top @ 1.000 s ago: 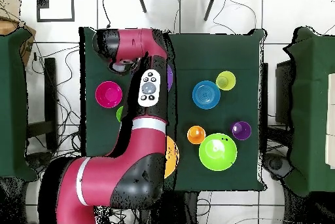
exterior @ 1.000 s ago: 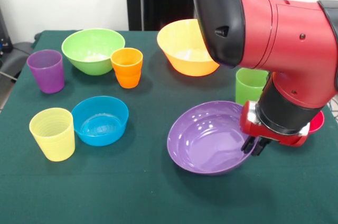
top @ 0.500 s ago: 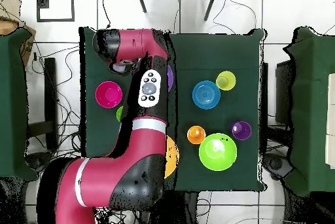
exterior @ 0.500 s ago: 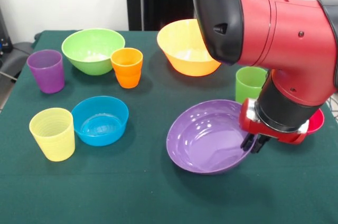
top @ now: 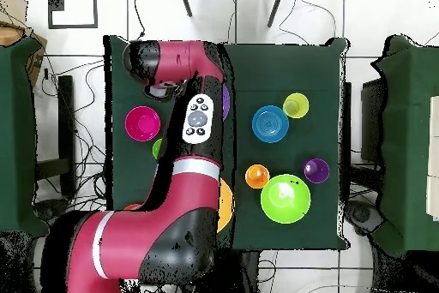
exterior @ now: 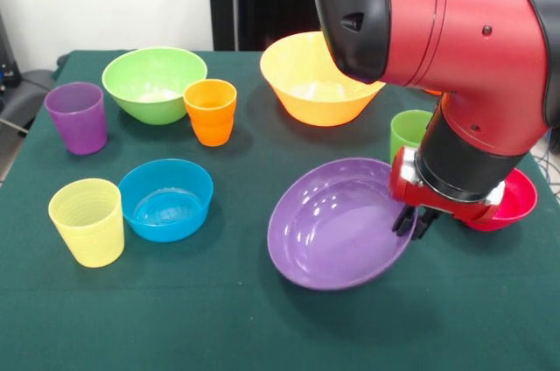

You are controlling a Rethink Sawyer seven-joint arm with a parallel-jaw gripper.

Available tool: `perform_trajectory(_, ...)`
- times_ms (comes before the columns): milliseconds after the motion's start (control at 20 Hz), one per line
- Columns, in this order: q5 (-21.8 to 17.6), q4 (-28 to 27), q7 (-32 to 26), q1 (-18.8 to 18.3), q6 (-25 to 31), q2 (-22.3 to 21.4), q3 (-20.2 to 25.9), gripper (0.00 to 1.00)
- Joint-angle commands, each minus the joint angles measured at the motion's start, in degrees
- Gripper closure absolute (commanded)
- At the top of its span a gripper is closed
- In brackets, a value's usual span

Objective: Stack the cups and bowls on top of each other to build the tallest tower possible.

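The end effector point(exterior: 411, 224) is clamped on the right-hand rim of the purple bowl point(exterior: 337, 224), one finger inside the wall and one outside. The bowl looks tilted, its right side raised and its left edge low near the desk point(exterior: 227, 327).

No tower stands yet. The big orange-yellow bowl point(exterior: 317, 80) sits alone at the far middle, and the purple bowl is nearer and to the right of it, still well apart.

The risks, as I judge them:
- The grip is on a thin glossy rim at one edge only, so the bowl could swing or slip out as it rises.
- Its low left edge could drag on the cloth.
- The green cup point(exterior: 409, 136) and the pink-red bowl point(exterior: 506, 201) stand close by the wrist, so a sideways move could knock them.
- Dropped off-centre, the purple bowl would sit crooked in the orange-yellow one.

No brand, label or writing can be read on any cup, bowl or arm cover.
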Motion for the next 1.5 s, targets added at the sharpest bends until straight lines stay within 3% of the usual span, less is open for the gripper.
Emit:
perform_trajectory(50, -0.6, 8.6, 4.5, 1.2, -4.9, -2.8, 4.9, 1.0)
perform_trajectory(650, -0.4, 7.5, 3.7, 0.8, -3.7, -1.9, 5.3, 1.0)
perform_trajectory(700, -0.4, 7.5, 3.6, 0.7, -3.5, -1.9, 5.3, 0.0)
perform_trajectory(1500, -1.2, 9.8, 3.2, 0.7, -5.5, -2.8, 4.9, 0.0)
